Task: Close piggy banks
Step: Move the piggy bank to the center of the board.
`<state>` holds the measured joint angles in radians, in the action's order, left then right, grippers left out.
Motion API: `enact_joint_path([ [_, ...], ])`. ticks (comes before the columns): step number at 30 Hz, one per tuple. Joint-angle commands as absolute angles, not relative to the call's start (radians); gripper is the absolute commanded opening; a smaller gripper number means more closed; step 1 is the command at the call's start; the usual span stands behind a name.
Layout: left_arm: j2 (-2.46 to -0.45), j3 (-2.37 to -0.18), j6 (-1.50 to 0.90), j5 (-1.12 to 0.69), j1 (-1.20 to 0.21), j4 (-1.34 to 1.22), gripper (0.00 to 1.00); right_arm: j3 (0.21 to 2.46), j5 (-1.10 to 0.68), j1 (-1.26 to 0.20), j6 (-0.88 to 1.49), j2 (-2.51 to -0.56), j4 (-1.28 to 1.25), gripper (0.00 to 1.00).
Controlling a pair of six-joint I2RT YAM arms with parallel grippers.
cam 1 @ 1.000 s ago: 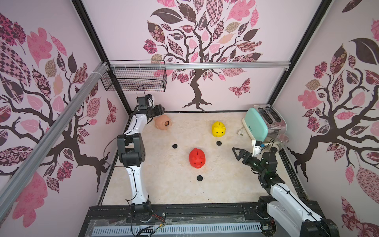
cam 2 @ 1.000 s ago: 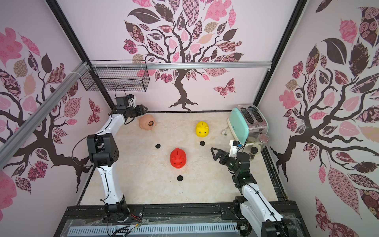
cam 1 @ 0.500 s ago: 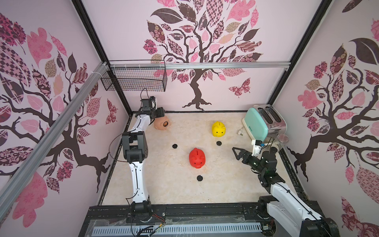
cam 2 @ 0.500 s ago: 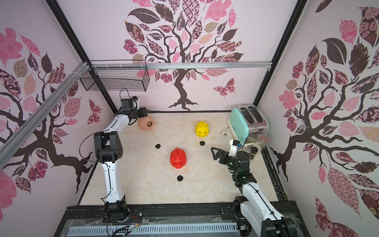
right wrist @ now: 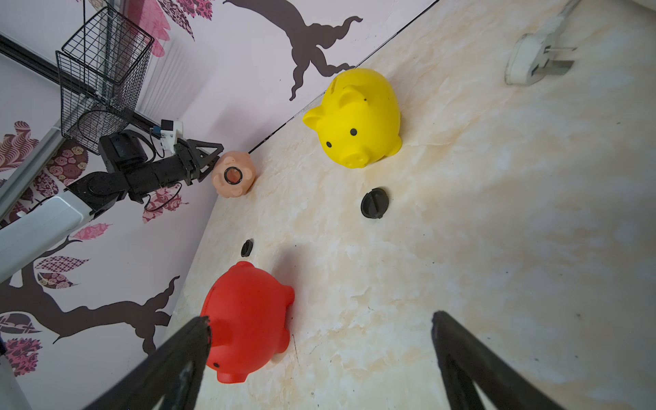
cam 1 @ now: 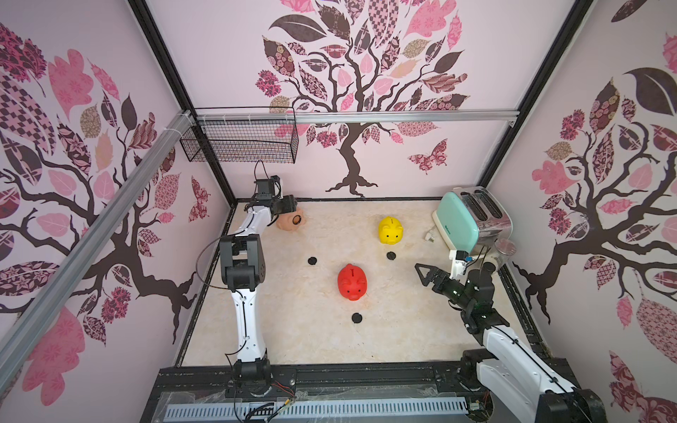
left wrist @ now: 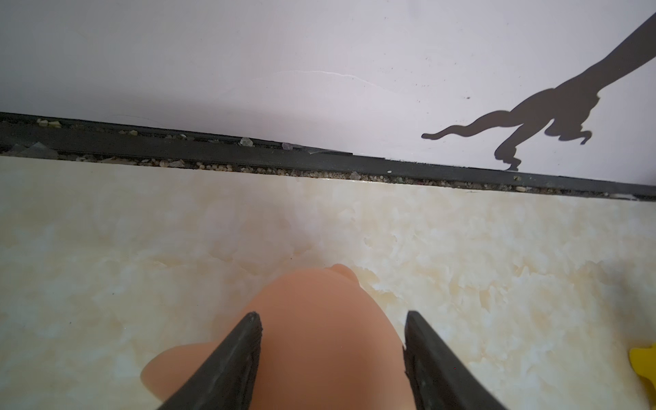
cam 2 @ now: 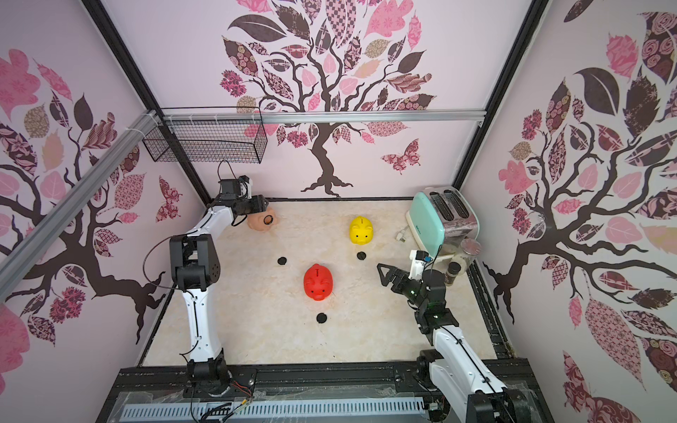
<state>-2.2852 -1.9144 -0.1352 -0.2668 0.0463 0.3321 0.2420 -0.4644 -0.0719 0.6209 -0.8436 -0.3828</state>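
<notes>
The peach-pink piggy bank [cam 1: 289, 223] [cam 2: 261, 222] lies on its side in the back left corner, and its open round belly hole shows in the right wrist view [right wrist: 234, 174]. My left gripper [cam 1: 292, 211] [left wrist: 332, 316] is part open over this pig's body [left wrist: 319, 337], one finger to each side. The red piggy bank [cam 1: 351, 282] [right wrist: 245, 319] stands mid-table. The yellow piggy bank [cam 1: 391, 230] [right wrist: 358, 117] stands further back. My right gripper [cam 1: 421, 273] [right wrist: 321, 319] hangs open and empty to the right of the red pig.
Three black round plugs lie loose on the table [cam 1: 312, 260] [cam 1: 391, 255] [cam 1: 357, 318]. A mint-green toaster [cam 1: 465, 219] with its white mains plug [cam 1: 429, 237] stands back right, next to a glass jar [cam 1: 503, 249]. A wire basket [cam 1: 241, 141] hangs above the left gripper.
The left arm's elbow has swung inward toward the table while its gripper stayed at the peach-pink pig. The pigs, the plugs and the right arm have not moved.
</notes>
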Motion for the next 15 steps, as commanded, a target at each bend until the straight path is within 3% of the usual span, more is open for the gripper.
enact_joint_path([
  [1,-2.233,-1.795,-0.185,-0.285,0.030,0.389,0.66,0.278,-0.466,-0.080,0.615,-0.831,-0.387,1.00],
  [15,-1.991,-1.535,-0.352,-0.234,0.005,0.476,0.66,0.276,-0.491,-0.081,0.641,-0.825,-0.397,1.00],
])
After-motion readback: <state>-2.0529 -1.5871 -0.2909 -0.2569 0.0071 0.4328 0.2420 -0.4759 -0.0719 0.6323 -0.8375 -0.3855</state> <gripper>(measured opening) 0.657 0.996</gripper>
